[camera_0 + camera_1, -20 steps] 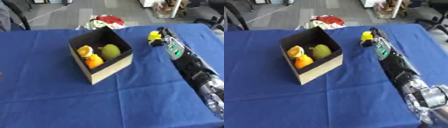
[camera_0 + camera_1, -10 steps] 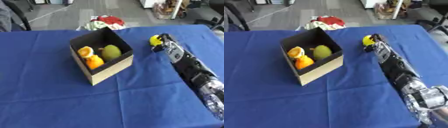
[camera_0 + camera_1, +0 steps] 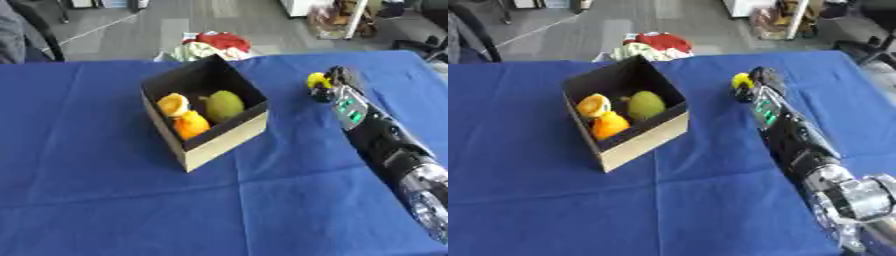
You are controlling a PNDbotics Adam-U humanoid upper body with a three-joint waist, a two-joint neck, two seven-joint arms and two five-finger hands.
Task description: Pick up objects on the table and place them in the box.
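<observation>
Right hand [image 3: 331, 82]: black, fingers curled round a small yellow rounded object [image 3: 317, 80] above the blue cloth-covered surface [image 3: 105, 200]. Open black-lined cardboard box [image 3: 224, 141]: well left of the fingers, containing a green fruit [image 3: 224, 105] and two orange fruits [image 3: 182, 116].

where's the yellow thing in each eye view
Left eye view: yellow object upper right of centre, at the right robot hand.
Right eye view: same object nearer centre, right of the box.
Shared landmark: the box's right corner.

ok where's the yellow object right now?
The yellow object sits on the blue table, at the right hand, right of the open box in both eye views.
</observation>
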